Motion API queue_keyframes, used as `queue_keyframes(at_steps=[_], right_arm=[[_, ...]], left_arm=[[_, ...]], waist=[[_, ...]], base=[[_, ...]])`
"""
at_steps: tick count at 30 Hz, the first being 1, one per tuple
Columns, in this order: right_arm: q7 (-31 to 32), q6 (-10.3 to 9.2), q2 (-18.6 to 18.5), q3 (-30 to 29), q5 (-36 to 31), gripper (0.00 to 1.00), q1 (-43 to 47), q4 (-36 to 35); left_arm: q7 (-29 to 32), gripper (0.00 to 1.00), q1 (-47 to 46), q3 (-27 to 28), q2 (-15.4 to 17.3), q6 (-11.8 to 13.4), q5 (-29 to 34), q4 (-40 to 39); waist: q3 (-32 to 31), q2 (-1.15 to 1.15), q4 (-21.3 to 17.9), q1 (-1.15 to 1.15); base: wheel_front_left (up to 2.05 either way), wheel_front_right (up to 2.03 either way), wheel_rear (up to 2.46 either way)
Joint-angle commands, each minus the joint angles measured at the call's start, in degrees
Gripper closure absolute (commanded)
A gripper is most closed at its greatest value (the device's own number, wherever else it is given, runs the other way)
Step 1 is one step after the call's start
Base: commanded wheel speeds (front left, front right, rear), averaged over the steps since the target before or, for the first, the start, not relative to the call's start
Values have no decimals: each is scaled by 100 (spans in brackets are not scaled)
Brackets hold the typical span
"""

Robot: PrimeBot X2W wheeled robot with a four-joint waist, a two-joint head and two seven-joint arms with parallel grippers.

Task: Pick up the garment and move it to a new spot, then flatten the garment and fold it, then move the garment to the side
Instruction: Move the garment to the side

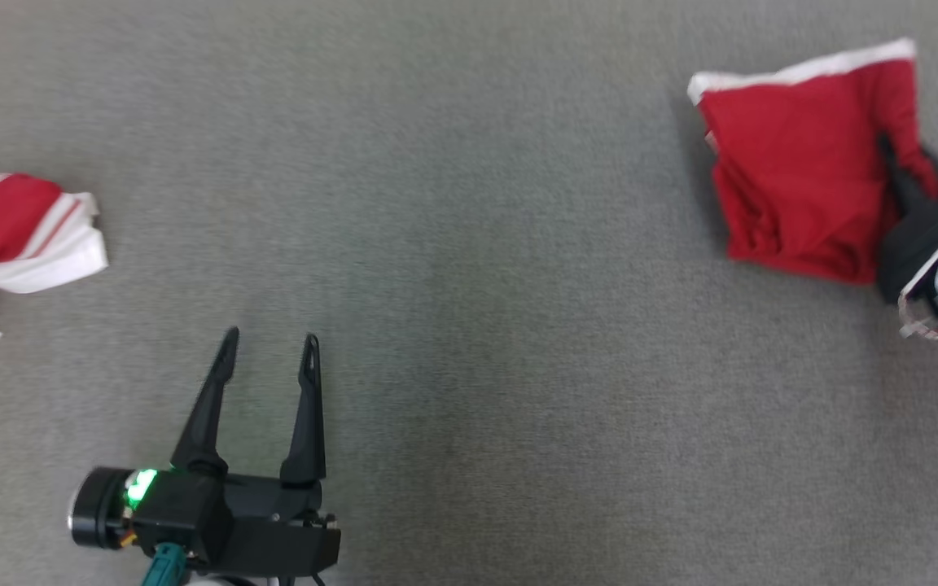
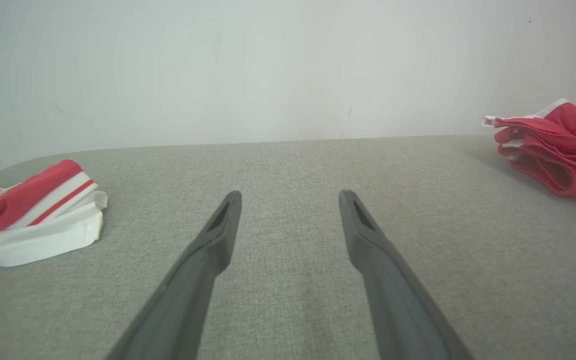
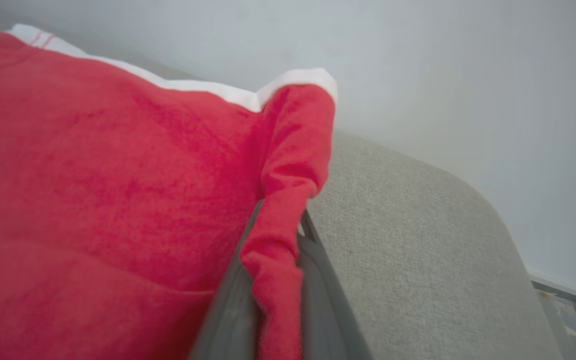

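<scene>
The folded red garment with a white band lies at the far right of the grey surface; it also appears in the left wrist view and up close in the right wrist view. My right gripper is shut on the garment's right edge, and a fold of red cloth is pinched between its fingers. My left gripper is open above the surface near the front left, with nothing between its fingers.
A second red-and-white striped garment lies crumpled at the left edge, also in the left wrist view. The grey fabric surface ends in a rounded corner close to the right gripper, with a pale wall behind.
</scene>
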Motion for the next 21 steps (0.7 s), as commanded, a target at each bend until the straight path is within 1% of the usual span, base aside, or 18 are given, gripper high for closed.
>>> queue_keyframes(at_steps=[1,4,6,12,17,21], right_arm=[[32,-16,-143,93,52,100,-184,-91],[115,-16,-453,297,140,100,-454,-226],[132,-16,-517,358,157,100,-529,-274],[289,-16,-917,630,274,100,-1017,-376],[381,-16,-1144,783,327,100,-1342,-285],[422,-16,-1343,859,321,100,-1594,-131]], left_arm=[[-18,0,-118,35,-3,-32,106,-97],[-18,0,-206,85,1,-91,199,-249],[-18,0,-223,104,11,-100,237,-295],[-19,0,-319,202,69,-155,399,-698],[-18,0,-400,227,128,-153,497,-1127],[-18,0,-459,205,194,-146,549,-1417]], waist=[[436,-1,-367,-1],[667,-1,-511,-1],[728,-1,-563,-1],[1048,-1,-864,-1],[1302,-1,-949,-1],[1481,-1,-923,-1]], base=[[0,0,0],[0,0,0],[0,0,0],[0,0,0],[0,0,0],[0,0,0]])
